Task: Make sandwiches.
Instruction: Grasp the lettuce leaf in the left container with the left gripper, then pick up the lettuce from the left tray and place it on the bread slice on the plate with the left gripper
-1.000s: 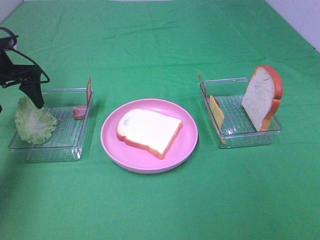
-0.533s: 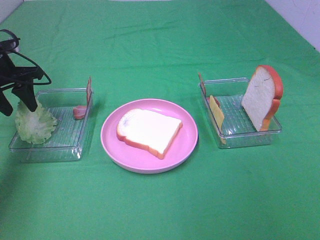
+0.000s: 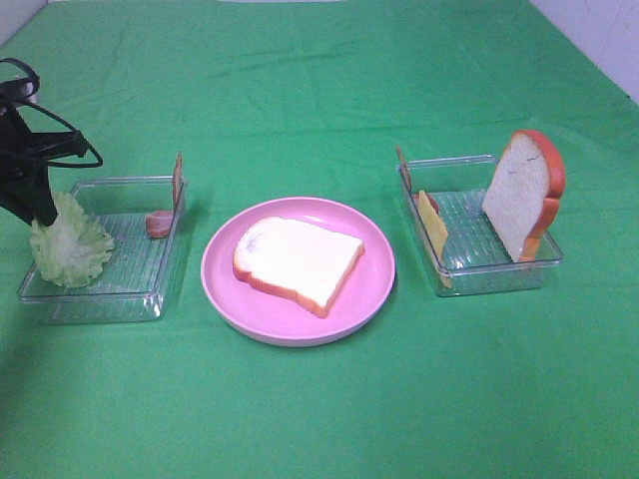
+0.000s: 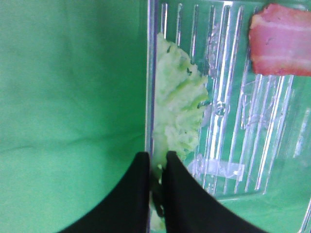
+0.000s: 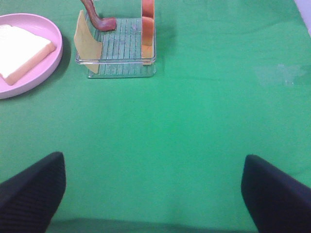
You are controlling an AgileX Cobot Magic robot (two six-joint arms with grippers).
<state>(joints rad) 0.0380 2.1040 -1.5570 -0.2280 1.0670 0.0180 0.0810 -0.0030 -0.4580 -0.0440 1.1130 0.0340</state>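
My left gripper (image 3: 42, 208) is shut on the top edge of the ruffled green lettuce leaf (image 3: 72, 249), which leans against the left wall of the left clear tray (image 3: 130, 299). In the left wrist view the black fingers (image 4: 141, 194) pinch the lettuce (image 4: 177, 107) at the tray wall. A bacon strip (image 3: 158, 223) lies at that tray's far right. One bread slice (image 3: 298, 261) lies flat on the pink plate (image 3: 222, 289). A second bread slice (image 3: 521, 195) stands upright in the right tray (image 3: 489, 274), beside the cheese slice (image 3: 432, 222). My right gripper (image 5: 153, 194) hangs open over bare cloth.
Green cloth covers the whole table. An upright bacon strip stands at the back corner of each tray. In the right wrist view the right tray (image 5: 116, 68) and the plate (image 5: 48, 53) lie well ahead of the gripper.
The left gripper's jaws have closed on the lettuce's top edge. The leaf leans as it did before. The right arm has not moved.
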